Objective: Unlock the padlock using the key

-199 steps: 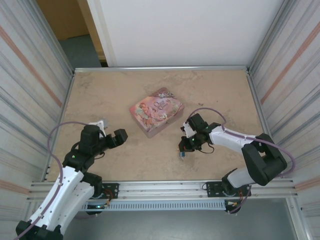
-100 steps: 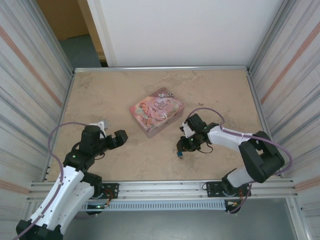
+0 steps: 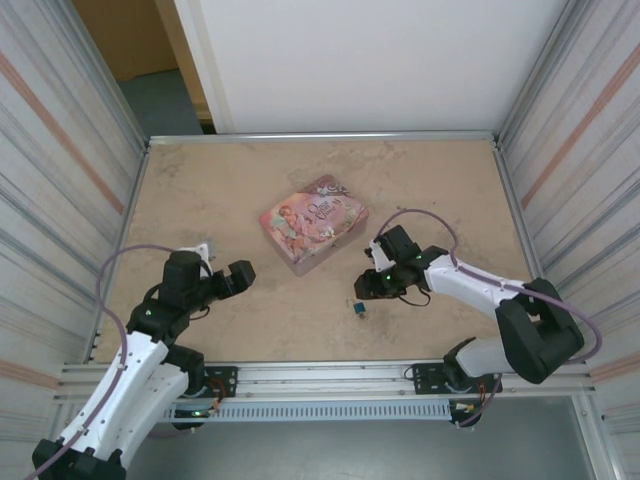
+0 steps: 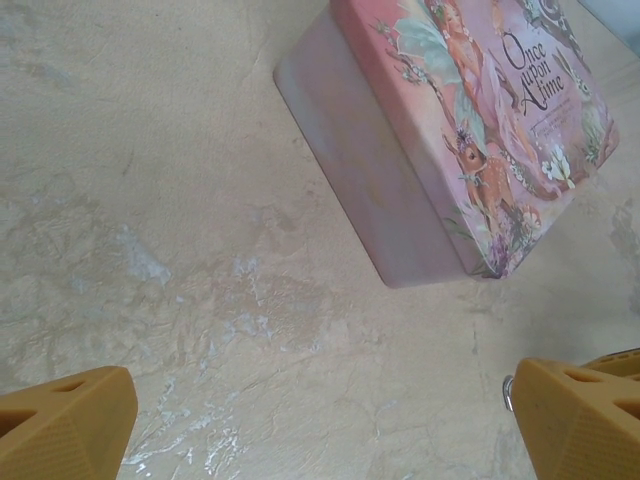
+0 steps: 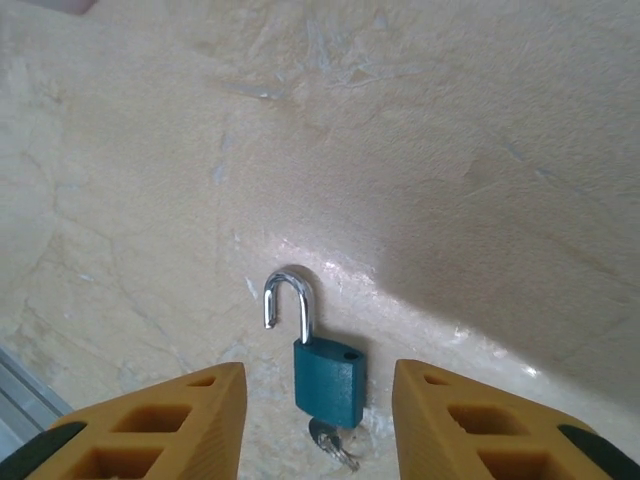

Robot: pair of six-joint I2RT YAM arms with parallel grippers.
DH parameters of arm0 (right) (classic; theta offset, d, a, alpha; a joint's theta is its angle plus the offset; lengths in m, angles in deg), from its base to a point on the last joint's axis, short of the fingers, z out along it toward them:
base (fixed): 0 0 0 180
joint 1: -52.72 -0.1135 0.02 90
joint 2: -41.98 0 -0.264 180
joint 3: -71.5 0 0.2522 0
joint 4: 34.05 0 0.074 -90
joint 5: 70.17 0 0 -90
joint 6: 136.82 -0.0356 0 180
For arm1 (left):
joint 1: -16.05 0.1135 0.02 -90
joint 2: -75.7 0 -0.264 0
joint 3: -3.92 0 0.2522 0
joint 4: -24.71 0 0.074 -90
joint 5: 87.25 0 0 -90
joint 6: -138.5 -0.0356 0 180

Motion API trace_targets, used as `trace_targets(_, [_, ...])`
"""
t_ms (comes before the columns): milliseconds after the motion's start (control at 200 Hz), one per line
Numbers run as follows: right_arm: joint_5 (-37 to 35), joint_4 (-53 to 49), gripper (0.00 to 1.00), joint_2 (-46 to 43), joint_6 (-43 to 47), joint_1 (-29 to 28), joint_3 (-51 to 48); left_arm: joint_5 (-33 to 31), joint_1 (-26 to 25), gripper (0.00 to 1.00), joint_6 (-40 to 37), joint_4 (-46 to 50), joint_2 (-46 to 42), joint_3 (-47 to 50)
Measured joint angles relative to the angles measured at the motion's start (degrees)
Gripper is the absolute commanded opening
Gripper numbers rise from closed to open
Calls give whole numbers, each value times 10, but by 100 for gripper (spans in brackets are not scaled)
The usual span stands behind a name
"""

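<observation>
The small teal padlock point(image 5: 330, 380) lies flat on the table, its silver shackle point(image 5: 285, 290) swung out of the body. The key point(image 5: 335, 445) sticks out of the padlock's bottom end. My right gripper point(image 5: 312, 375) is open, one orange finger on each side of the padlock with a gap to both. From above, the padlock point(image 3: 357, 309) lies just in front of the right gripper point(image 3: 368, 287). My left gripper point(image 3: 240, 272) hovers open at the left with nothing between its fingers point(image 4: 70, 415).
The pink decorated tin box point(image 3: 312, 222) sits mid-table, behind both grippers; in the left wrist view the tin point(image 4: 450, 130) lies ahead and to the right. Metal rails edge the table point(image 3: 200, 180) all round.
My right gripper has opened from shut and drawn back a little, leaving the padlock with its key lying on the table. The left arm has not moved.
</observation>
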Motion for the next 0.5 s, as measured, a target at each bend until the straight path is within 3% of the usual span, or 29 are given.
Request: trace_targets(501, [-56, -29, 68, -219, 15, 71, -18, -21, 15, 98, -13, 7, 23, -22])
